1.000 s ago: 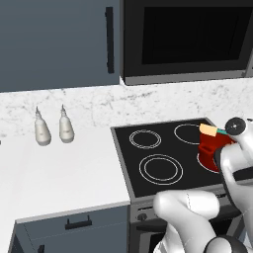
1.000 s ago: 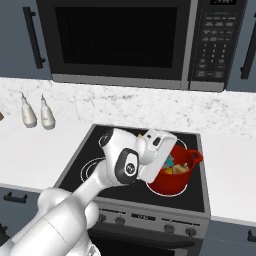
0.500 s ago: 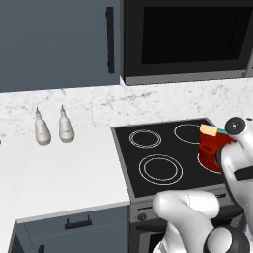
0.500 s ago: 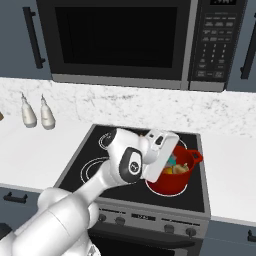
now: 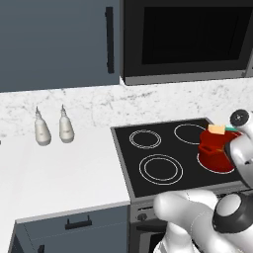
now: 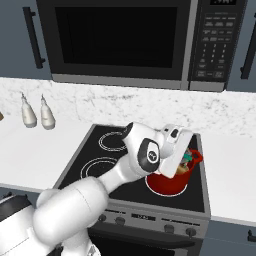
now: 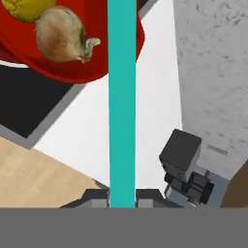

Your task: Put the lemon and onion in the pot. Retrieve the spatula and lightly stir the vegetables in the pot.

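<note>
My gripper (image 7: pixel 122 198) is shut on the teal handle of the spatula (image 7: pixel 121 97). The handle runs up across the rim of the red pot (image 7: pixel 72 70) and leaves the hand view at the top. Inside the pot lie the tan onion (image 7: pixel 63 34) and, beside it, part of the yellow lemon (image 7: pixel 22 7). In the left base view the spatula's pale orange blade (image 5: pixel 216 129) sits over the far rim of the pot (image 5: pixel 215 155). The pot (image 6: pixel 170 184) stands on the front right burner, with my white hand tilted over it.
Two pale bottles (image 5: pixel 43 132) (image 5: pixel 65 129) stand on the white counter left of the black cooktop (image 5: pixel 158 148). A microwave (image 6: pixel 120 40) hangs above the stove. White counter lies right of the stove, and a small dark boxy object (image 7: pixel 181 155) shows below it.
My hand and the spatula have drifted slightly to the right over the pot. The pot and the bottles have stayed put.
</note>
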Controlling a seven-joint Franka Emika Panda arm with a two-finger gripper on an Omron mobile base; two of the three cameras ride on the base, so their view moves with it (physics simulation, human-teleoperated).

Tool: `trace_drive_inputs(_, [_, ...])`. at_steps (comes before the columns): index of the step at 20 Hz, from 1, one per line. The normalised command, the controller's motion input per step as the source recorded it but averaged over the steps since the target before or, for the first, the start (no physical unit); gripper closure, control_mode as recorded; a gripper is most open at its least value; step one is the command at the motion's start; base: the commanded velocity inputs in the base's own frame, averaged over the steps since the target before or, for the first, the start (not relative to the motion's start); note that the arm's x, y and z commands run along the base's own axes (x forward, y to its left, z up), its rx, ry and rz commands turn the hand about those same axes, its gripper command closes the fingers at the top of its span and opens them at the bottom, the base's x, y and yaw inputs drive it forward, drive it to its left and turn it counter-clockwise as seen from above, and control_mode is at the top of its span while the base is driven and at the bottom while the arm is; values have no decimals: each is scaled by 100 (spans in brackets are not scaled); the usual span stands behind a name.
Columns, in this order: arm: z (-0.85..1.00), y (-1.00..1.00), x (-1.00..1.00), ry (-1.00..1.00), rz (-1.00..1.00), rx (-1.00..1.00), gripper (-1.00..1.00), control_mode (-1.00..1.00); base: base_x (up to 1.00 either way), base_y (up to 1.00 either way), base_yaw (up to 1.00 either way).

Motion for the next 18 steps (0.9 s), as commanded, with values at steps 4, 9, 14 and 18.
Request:
trace_drive_inputs(4, [2, -33, 7, 7, 0, -12, 100, -100, 0, 0, 0])
trace_drive_inputs(9, [-2, -10, 0, 0, 0, -16, 100, -100, 0, 0, 0])
trace_drive_inputs(14, [0, 0, 10, 0, 3, -21, 100, -100, 0, 0, 0])
trace_drive_inputs(18, [0, 0, 7, 2, 10, -19, 100, -100, 0, 0, 0])
